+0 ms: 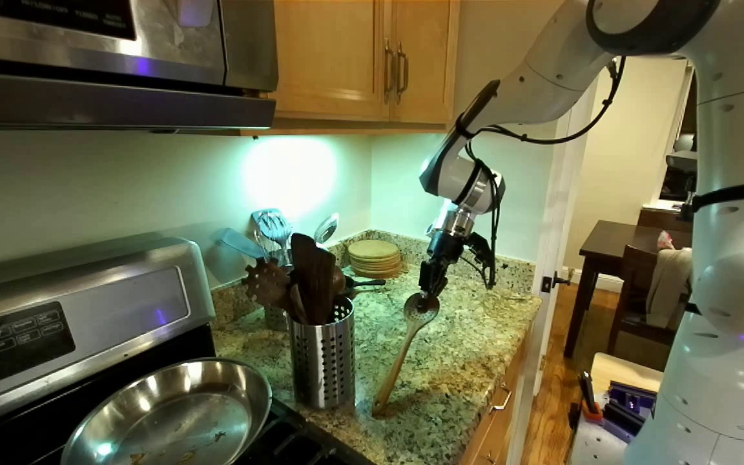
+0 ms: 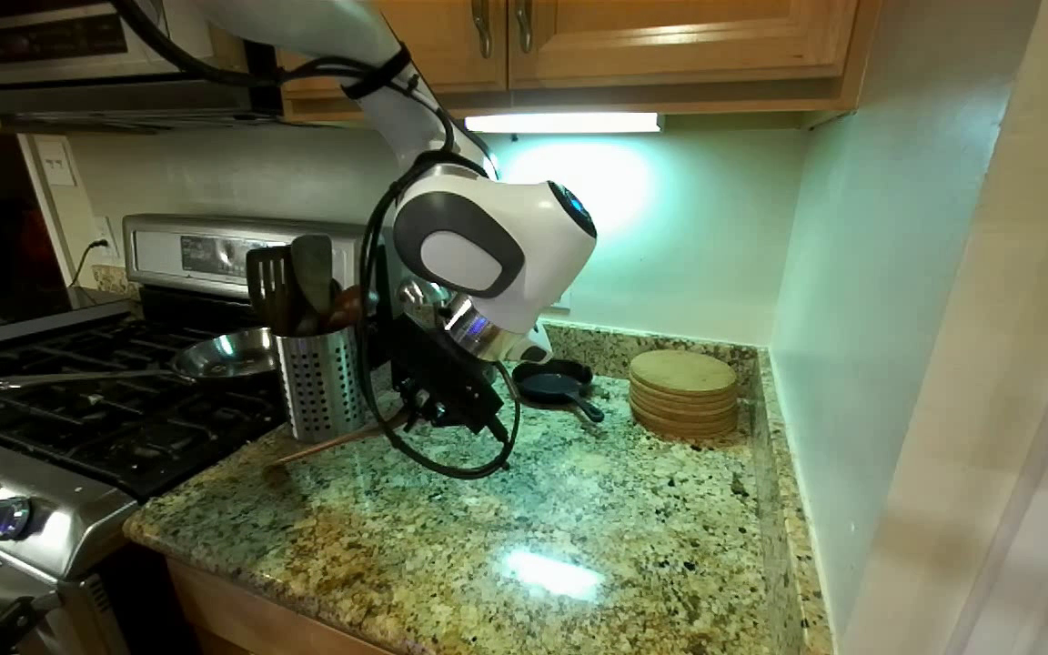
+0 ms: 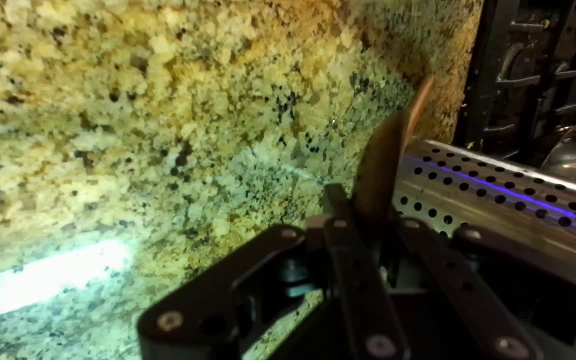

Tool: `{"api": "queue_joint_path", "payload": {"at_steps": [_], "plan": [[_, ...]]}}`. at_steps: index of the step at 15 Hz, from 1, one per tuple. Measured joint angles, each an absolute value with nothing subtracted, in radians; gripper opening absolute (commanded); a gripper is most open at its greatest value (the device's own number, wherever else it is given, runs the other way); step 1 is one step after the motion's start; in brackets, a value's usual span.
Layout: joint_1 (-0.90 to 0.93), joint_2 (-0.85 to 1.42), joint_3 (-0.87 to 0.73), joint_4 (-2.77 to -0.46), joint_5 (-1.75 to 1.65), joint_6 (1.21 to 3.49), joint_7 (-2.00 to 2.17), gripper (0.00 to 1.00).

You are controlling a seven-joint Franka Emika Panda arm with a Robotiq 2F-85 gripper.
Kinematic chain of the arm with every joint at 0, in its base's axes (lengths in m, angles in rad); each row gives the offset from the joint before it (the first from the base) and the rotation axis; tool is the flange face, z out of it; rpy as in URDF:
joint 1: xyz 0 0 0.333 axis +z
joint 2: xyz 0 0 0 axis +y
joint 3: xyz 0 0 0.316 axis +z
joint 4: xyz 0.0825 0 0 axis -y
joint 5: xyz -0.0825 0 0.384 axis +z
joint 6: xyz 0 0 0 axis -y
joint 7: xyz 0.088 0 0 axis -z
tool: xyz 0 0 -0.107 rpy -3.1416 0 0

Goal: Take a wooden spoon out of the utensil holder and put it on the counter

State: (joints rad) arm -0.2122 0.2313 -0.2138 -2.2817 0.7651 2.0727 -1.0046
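The light-brown wooden spoon [image 1: 421,312] is outside the utensil holder, tilted, its perforated bowl up and its handle sloping down. It also shows in an exterior view [image 2: 335,442] and in the wrist view [image 3: 379,165]. My gripper [image 1: 432,292] is shut on the bowl's edge; the wrist view shows the fingers [image 3: 368,212] around it. The handle's end is at or just above the counter [image 1: 469,352]; I cannot tell if it touches. The silvery perforated utensil holder [image 1: 323,365] stands upright beside the spoon, full of darker utensils; it also shows in the wrist view [image 3: 493,192].
A steel pan [image 1: 178,413] sits on the black stove [image 2: 96,437] beside the holder. A stack of round boards [image 2: 683,400] and a small black skillet [image 2: 556,382] stand at the back. Metal utensils [image 1: 272,226] stand behind the holder. Cabinets [image 1: 333,58] hang above.
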Motion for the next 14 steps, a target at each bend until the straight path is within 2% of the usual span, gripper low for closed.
{"api": "queue_joint_path", "payload": {"at_steps": [1,2,14], "plan": [[-0.217,0.243,-0.214,-2.273,0.767,2.064,-1.005,0.08],[-0.222,0.253,-0.213,-2.266,0.770,2.056,-1.005,0.13],[-0.226,0.261,-0.211,-2.259,0.770,2.051,-1.002,0.13]]}}
